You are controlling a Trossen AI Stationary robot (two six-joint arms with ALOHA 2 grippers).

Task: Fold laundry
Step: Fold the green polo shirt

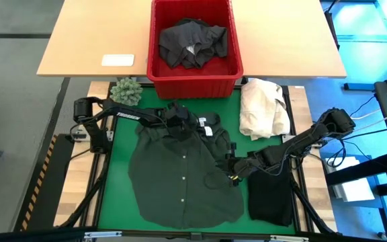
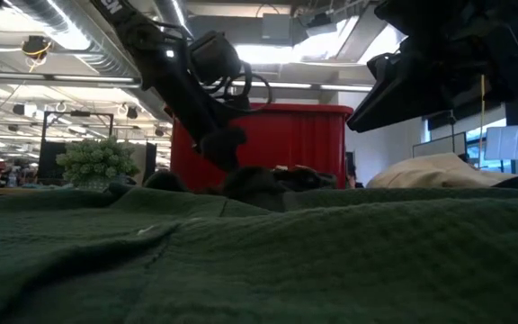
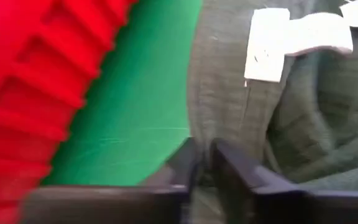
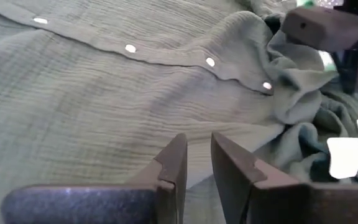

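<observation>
Green buttoned shirt, spread flat, collar rumpled

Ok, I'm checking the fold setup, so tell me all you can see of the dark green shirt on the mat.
The dark green shirt lies spread on the green mat, front up, a row of small pale buttons down its middle. Its crinkled cloth bunches at the collar end near the red basket, where white labels show. The left gripper pinches cloth by the collar; the right gripper sits at its right edge.
</observation>
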